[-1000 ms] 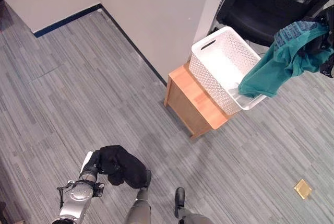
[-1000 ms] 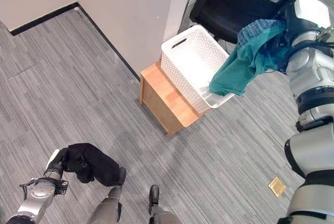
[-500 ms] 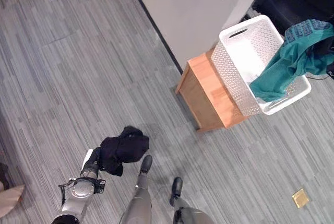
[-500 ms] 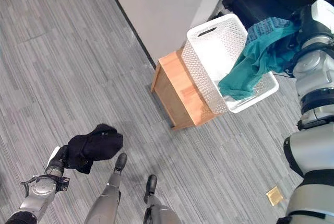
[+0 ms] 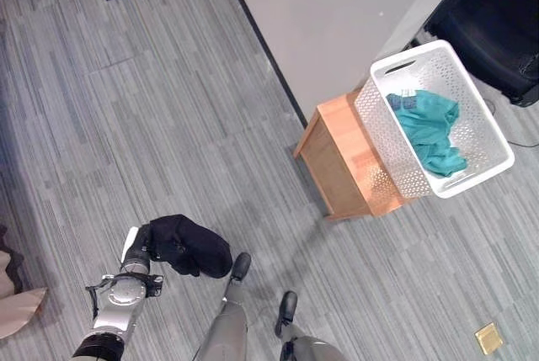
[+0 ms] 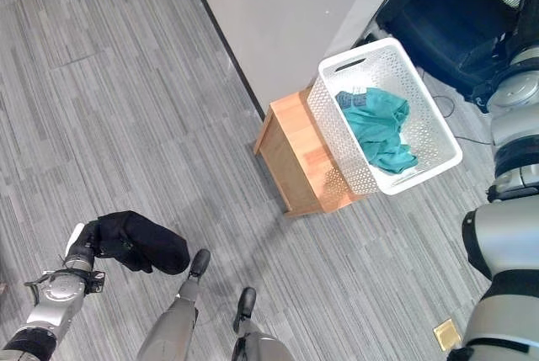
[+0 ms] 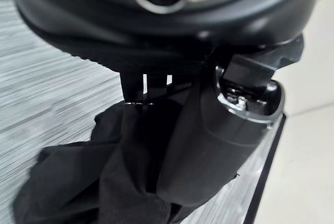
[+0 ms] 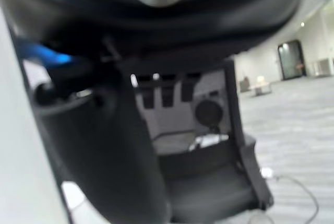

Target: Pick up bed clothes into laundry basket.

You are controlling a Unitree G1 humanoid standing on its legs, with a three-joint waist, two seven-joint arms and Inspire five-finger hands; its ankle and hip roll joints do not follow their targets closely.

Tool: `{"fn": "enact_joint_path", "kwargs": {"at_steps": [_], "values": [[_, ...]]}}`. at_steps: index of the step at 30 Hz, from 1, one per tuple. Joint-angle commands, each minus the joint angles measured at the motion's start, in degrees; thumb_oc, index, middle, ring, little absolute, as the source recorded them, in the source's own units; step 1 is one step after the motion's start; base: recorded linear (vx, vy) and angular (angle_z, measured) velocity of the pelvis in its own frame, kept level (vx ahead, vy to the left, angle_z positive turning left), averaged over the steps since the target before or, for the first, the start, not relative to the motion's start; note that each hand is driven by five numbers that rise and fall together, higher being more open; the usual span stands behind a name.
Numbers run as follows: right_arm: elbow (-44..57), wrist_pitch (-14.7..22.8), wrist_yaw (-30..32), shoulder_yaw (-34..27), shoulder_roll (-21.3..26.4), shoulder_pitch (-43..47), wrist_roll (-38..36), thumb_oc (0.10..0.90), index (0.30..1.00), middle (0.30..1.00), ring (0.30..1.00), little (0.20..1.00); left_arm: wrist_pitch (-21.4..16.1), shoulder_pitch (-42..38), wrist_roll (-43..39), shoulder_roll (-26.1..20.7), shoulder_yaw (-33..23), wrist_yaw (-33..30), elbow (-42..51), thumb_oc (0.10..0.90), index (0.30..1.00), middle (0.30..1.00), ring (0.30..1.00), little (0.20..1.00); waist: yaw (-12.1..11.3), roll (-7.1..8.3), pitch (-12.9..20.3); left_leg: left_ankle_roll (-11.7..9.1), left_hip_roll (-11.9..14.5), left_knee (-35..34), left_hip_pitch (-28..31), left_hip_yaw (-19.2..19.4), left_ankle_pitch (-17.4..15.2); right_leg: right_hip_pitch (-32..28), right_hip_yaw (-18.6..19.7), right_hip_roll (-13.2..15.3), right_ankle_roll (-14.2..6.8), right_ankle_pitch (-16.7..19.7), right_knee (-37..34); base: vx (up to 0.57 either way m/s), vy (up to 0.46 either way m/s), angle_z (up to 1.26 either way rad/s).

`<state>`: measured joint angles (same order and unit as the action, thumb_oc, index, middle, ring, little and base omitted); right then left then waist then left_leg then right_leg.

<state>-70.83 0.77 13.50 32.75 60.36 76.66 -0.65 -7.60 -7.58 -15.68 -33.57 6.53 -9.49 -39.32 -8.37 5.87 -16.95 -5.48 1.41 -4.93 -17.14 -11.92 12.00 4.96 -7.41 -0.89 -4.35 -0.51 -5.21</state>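
A teal cloth [image 5: 428,130] lies inside the white laundry basket [image 5: 493,136] at the upper right, on top of a small wooden stand [image 5: 338,155]; a black cloth [image 5: 192,246] sits bunched in the left hand [image 7: 209,145] at the lower left, above the grey floor [image 5: 126,125]; the fingers curl round it and hold it tight. The right hand [image 8: 104,145] looks empty, and it is spread. The black cloth looks soft, light and floppy; it will likely droop, so a grab at the thick bunched middle seems best.
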Motion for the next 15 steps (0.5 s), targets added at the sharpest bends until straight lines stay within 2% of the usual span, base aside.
{"fn": "enact_joint_path", "kwargs": {"at_steps": [1, 3, 5, 6, 7, 8, 9, 10, 11, 12, 15], "values": [[5.1, 0.8, 5.6, -0.1, 10.9, -0.3, -1.7, 0.8, 0.9, 0.9, 0.9, 0.9, -3.8, 2.0, -0.1, -1.9, -2.5, -1.8, 3.6, 0.4, 0.3, 0.3, 0.3, 0.3, 2.1, -0.41, 7.1, -5.0, 4.3, -0.1, 4.4, 3.5, -4.4, 0.9, 0.6, 0.4, -0.9, -2.4, 0.2, 0.0, 0.036, -0.07], [7.7, 1.3, 6.3, -3.1, 12.8, -3.9, -2.3, 0.8, 0.9, 0.9, 0.9, 0.9, -3.8, 1.7, 0.1, -1.8, -3.4, -2.1, 3.6, 0.4, 0.3, 0.3, 0.3, 0.3, 3.4, -1.17, 7.7, -4.9, 4.6, -0.1, 5.4, 4.2, -4.7, -0.1, 1.1, 0.6, -1.0, -2.6, 0.2, -0.01, 0.031, -0.09], [13.4, 1.9, 7.7, -14.4, 13.1, -17.2, -3.6, 0.8, 0.9, 0.9, 0.9, 0.9, -3.8, 2.8, 0.4, -1.3, -5.6, -2.4, 4.8, 0.4, 0.3, 0.3, 0.3, 0.3, 5.4, -2.59, 8.7, -4.6, 5.0, -0.1, 7.1, 5.2, -5.4, -1.4, 1.9, 0.9, -1.2, -2.7, 0.2, 0.01, 0.028, -0.2], [14.2, 1.8, 7.9, -16.4, 12.9, -19.4, -3.4, 0.8, 0.9, 0.9, 0.9, 0.9, -3.7, 2.9, 0.4, -1.7, -5.4, -2.4, 5.0, 0.4, 0.3, 0.3, 0.3, 0.3, 5.2, -2.17, 8.8, -4.6, 5.0, -0.1, 7.2, 5.2, -5.4, -1.5, 1.8, 0.9, -1.2, -2.7, 0.2, 0.01, 0.017, -0.27], [15.8, 1.8, 8.7, -22.2, 11.3, -26.2, -3.5, 0.8, 0.9, 0.9, 0.9, 0.9, -3.7, 3.2, 0.7, -1.8, -6.2, -2.7, 6.1, 0.4, 0.3, 0.3, 0.3, 0.3, 5.7, -2.62, 9.1, -4.5, 5.1, -0.1, 7.8, 5.4, -5.6, -2.0, 2.1, 1.0, -1.2, -2.9, 0.2, 0.01, 0.017, -0.26], [16.6, 2.1, 9.2, -25.5, 9.3, -30.5, -3.8, 0.8, 0.9, 0.9, 0.9, 0.9, -3.8, 3.0, 0.8, -1.6, -7.2, -3.1, 7.0, 0.4, 0.3, 0.3, 0.3, 0.3, 6.4, -3.36, 9.4, -4.3, 5.2, -0.1, 8.3, 5.8, -5.9, -2.4, 2.3, 1.2, -1.2, -3.0, 0.2, 0.02, 0.022, -0.27], [18.3, 1.9, 9.4, -30.4, 5.6, -38.9, -2.6, 0.8, 0.9, 0.9, 0.9, 0.9, -3.8, 1.7, 0.5, -2.6, -7.7, -3.8, 8.4, 0.4, 0.3, 0.3, 0.3, 0.3, 6.5, -3.32, 9.6, -4.3, 5.3, -0.1, 9.1, 6.2, -6.2, -3.1, 2.5, 1.3, -1.2, -3.0, 0.2, 0.01, 0.014, -0.17], [18.8, 1.4, 8.8, -32.2, 2.1, -45.0, -1.0, 0.8, 0.9, 0.9, 0.9, 0.9, -3.9, 0.6, 0.0, -2.9, -8.6, -4.3, 9.6, 0.4, 0.3, 0.3, 0.3, 0.3, 6.8, -3.79, 9.8, -4.2, 5.5, -0.1, 9.8, 6.5, -6.3, -3.7, 2.7, 1.5, -1.2, -3.2, 0.2, 0.02, 0.021, -0.19], [17.2, 0.1, 7.2, -32.5, -5.0, -52.4, 2.1, 0.8, 0.9, 0.9, 0.9, 0.9, -4.3, -2.1, -0.4, -3.8, -9.5, -5.1, 13.6, 0.4, 0.3, 0.3, 0.3, 0.3, 7.8, -5.05, 9.9, -3.8, 5.7, -0.1, 10.9, 7.1, -6.7, -4.5, 3.2, 1.7, -1.0, -3.3, 0.2, 0.01, 0.016, -0.2], [17.5, 0.0, 7.3, -32.9, -5.3, -52.9, 2.3, 0.8, 0.9, 0.9, 0.9, 0.9, -4.2, -2.0, -0.4, -4.0, -9.4, -5.1, 13.7, 0.4, 0.3, 0.3, 0.3, 0.3, 7.6, -4.84, 9.9, -3.8, 5.7, -0.1, 11.1, 7.1, -6.8, -4.7, 3.2, 1.7, -1.0, -3.4, 0.2, 0.02, 0.014, -0.29], [11.4, -1.8, 5.6, -32.2, -14.9, -59.8, 3.8, 0.8, 0.9, 0.9, 0.9, 0.9, -4.4, -8.2, 1.0, -7.2, -8.9, -6.6, 16.1, 0.4, 0.3, 0.3, 0.3, 0.3, 9.7, -6.77, 10.2, -3.2, 6.0, -0.1, 13.0, 7.9, -7.2, -6.0, 4.2, 1.9, -0.7, -3.6, 0.2, 0.04, 0.016, -0.3]]}}
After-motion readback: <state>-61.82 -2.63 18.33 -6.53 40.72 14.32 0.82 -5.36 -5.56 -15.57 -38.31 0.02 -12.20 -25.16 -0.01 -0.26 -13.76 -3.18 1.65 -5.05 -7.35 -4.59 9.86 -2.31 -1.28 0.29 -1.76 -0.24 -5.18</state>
